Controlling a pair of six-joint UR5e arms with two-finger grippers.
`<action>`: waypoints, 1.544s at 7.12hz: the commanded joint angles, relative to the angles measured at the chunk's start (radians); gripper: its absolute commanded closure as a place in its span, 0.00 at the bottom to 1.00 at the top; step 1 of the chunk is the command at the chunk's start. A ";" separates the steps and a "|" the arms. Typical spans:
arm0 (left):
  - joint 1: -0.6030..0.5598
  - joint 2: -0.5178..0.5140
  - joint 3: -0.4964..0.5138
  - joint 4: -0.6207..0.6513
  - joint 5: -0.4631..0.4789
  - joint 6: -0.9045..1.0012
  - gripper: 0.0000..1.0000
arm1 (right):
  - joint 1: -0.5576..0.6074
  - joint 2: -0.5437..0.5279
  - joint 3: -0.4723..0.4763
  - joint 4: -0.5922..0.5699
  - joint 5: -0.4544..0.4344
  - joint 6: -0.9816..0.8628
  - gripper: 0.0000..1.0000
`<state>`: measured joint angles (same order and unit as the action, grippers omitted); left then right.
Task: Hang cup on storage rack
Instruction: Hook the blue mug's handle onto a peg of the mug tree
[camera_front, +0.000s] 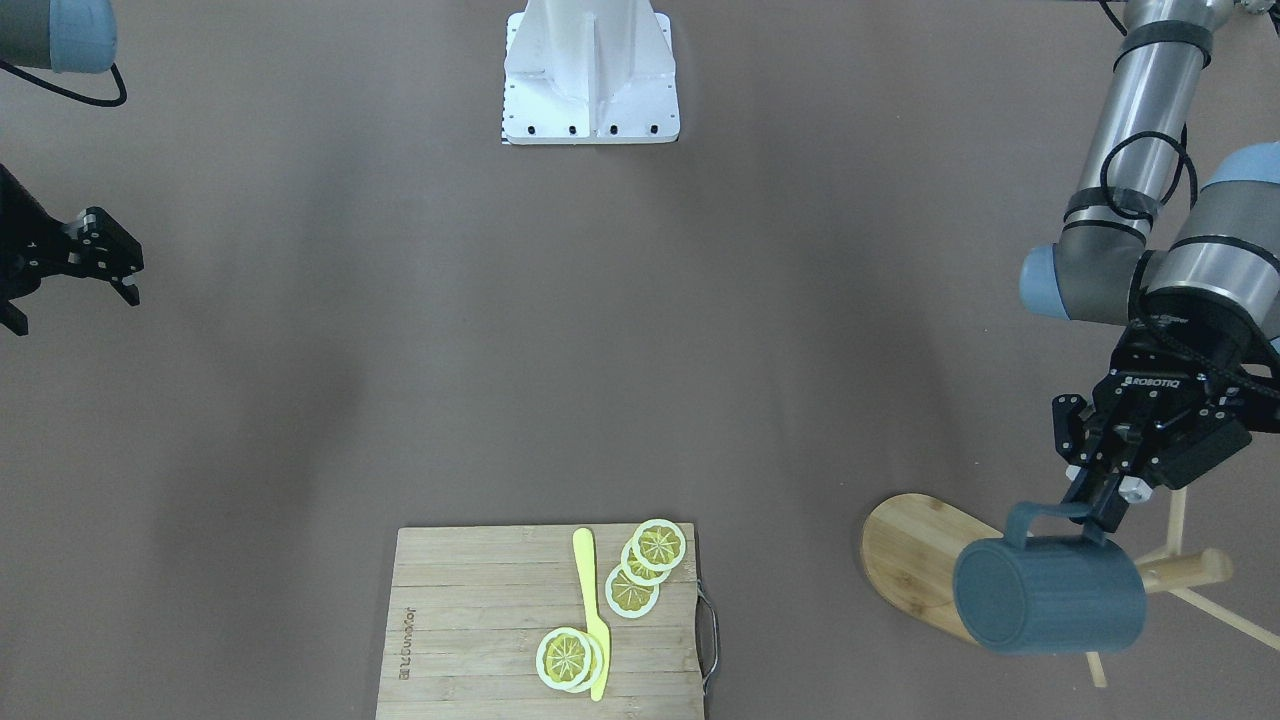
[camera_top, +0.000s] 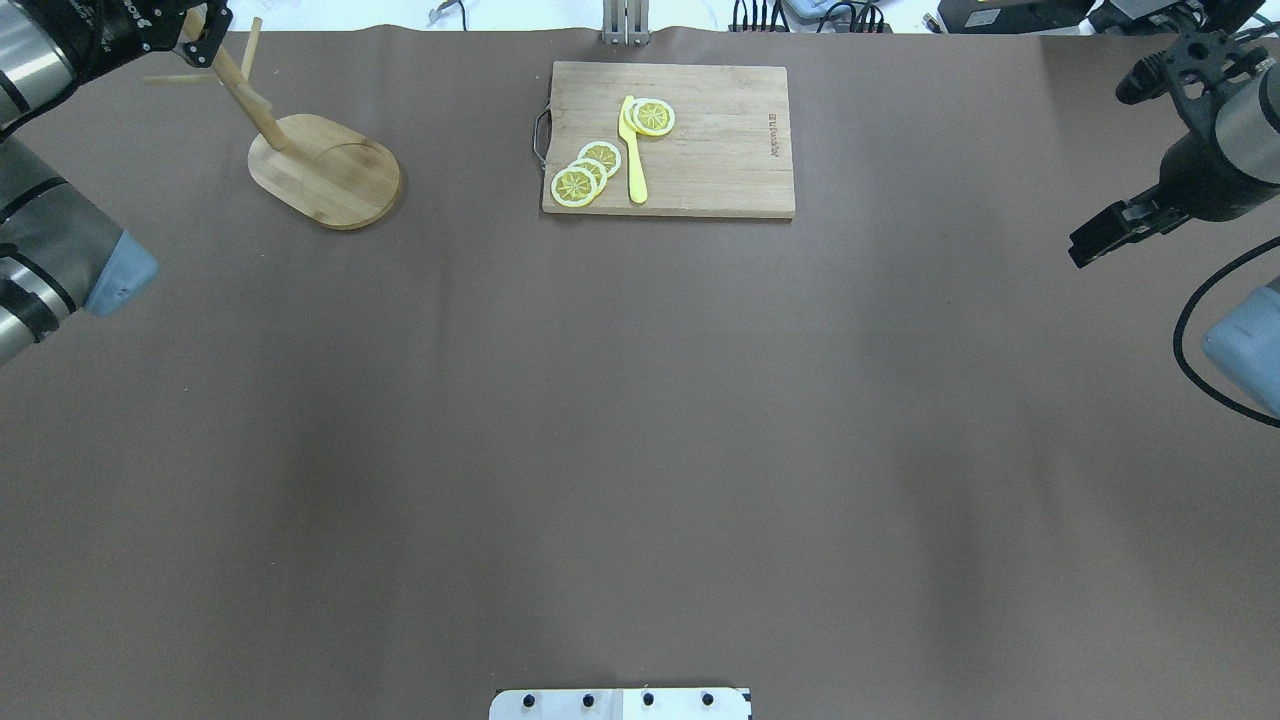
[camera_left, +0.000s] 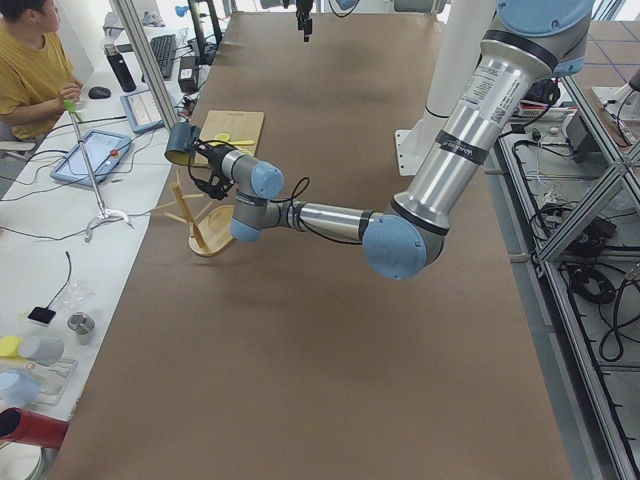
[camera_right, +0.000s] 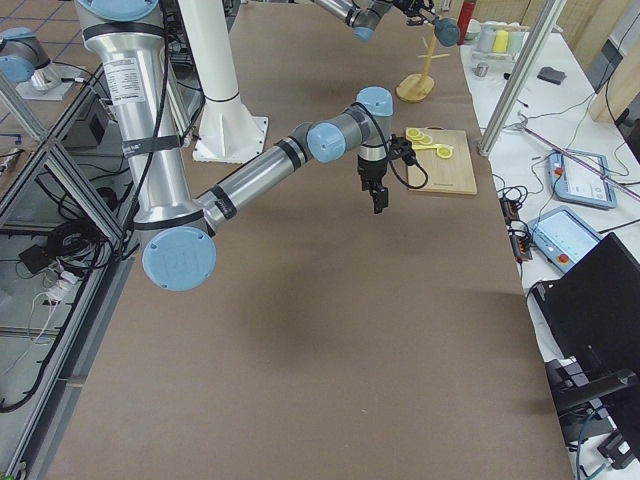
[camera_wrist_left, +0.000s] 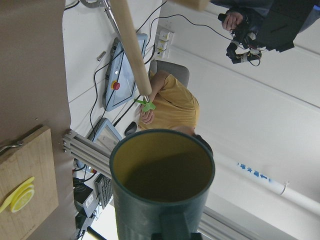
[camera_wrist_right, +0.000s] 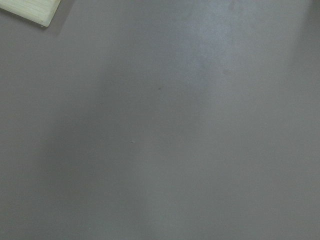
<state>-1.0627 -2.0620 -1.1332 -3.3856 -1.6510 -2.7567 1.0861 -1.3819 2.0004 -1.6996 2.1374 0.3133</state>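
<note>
Left gripper (camera_front: 1095, 512) clamped on cup (camera_front: 1050, 595) handle, beside storage rack (camera_front: 915, 560), right gripper (camera_front: 128, 275) open

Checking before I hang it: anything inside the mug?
The left wrist view looks into the mug, held by the left hand: its yellowish inside looks empty as far as visible. The shadowed bottom is hard to read.

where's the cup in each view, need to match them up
Front-facing: cup lower right, over the storage rack.
Overhead: not visible.
Exterior left: upper left, above the rack.
Exterior right: top, small, by the rack.
Left wrist: bottom centre, mouth towards camera.
Right wrist: absent.
Shared landmark: cutting board.
</note>
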 joint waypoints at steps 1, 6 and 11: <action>0.000 0.000 0.015 0.002 0.023 -0.029 1.00 | 0.000 -0.006 0.009 0.000 -0.001 0.001 0.00; 0.004 0.060 -0.011 0.002 0.023 -0.093 1.00 | 0.000 -0.016 0.015 0.000 -0.001 0.003 0.00; 0.012 0.103 -0.017 0.000 0.023 -0.092 1.00 | 0.000 -0.019 0.038 -0.002 0.003 0.007 0.00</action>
<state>-1.0519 -1.9654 -1.1486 -3.3843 -1.6271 -2.8487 1.0861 -1.3985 2.0294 -1.7000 2.1386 0.3189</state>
